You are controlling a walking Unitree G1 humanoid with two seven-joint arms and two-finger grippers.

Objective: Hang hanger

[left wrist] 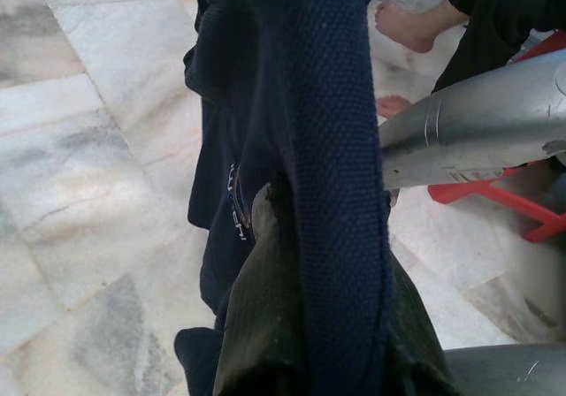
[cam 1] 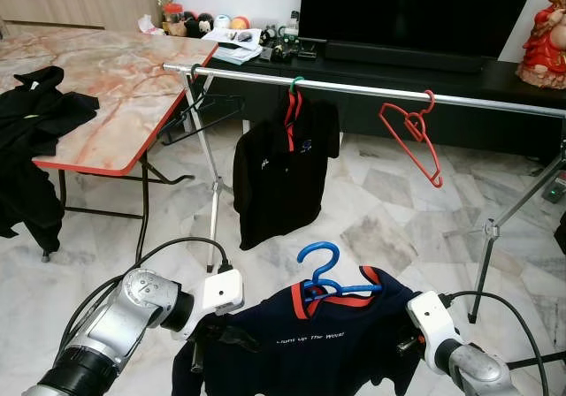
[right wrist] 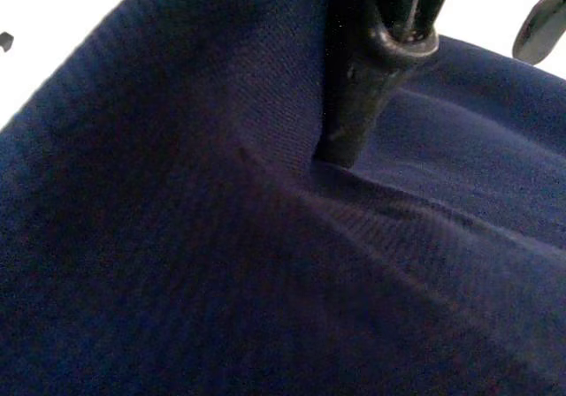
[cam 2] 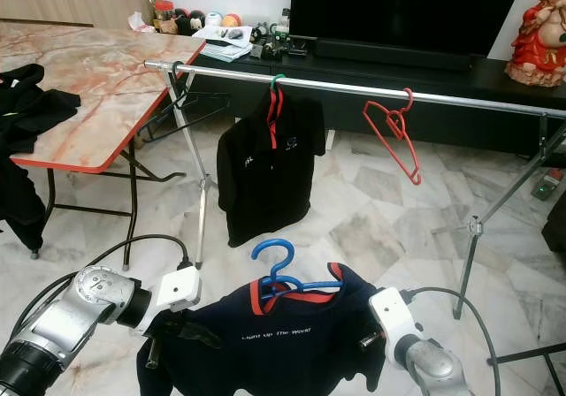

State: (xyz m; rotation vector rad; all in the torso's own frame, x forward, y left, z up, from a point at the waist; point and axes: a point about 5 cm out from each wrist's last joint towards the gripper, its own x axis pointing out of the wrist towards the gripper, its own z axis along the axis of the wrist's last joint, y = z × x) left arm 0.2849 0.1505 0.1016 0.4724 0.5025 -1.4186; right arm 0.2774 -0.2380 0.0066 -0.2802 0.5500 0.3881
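A navy shirt (cam 1: 309, 343) with a red collar hangs on a blue hanger (cam 1: 323, 272), low in front of me. My left gripper (cam 1: 217, 334) is shut on the shirt's left shoulder; in the left wrist view the fabric (left wrist: 327, 148) drapes over a finger (left wrist: 265, 316). At the right shoulder, my right gripper (cam 1: 407, 343) is shut on the cloth, a black finger (right wrist: 371, 69) pressed into it. The silver rail (cam 1: 495, 102) runs across above and beyond, carrying a black polo (cam 1: 283, 171) on a green hanger, an empty red hanger (cam 1: 414, 135) and a black hanger (cam 1: 199, 109).
The rail's tripod legs (cam 1: 485, 246) stand on the marble floor at left and right. A marble-topped table (cam 1: 115, 87) with dark clothes (cam 1: 35, 113) is to the left. A TV bench (cam 1: 398, 64) lies behind. A person's bare foot (left wrist: 407, 25) is near a red stool (left wrist: 495, 193).
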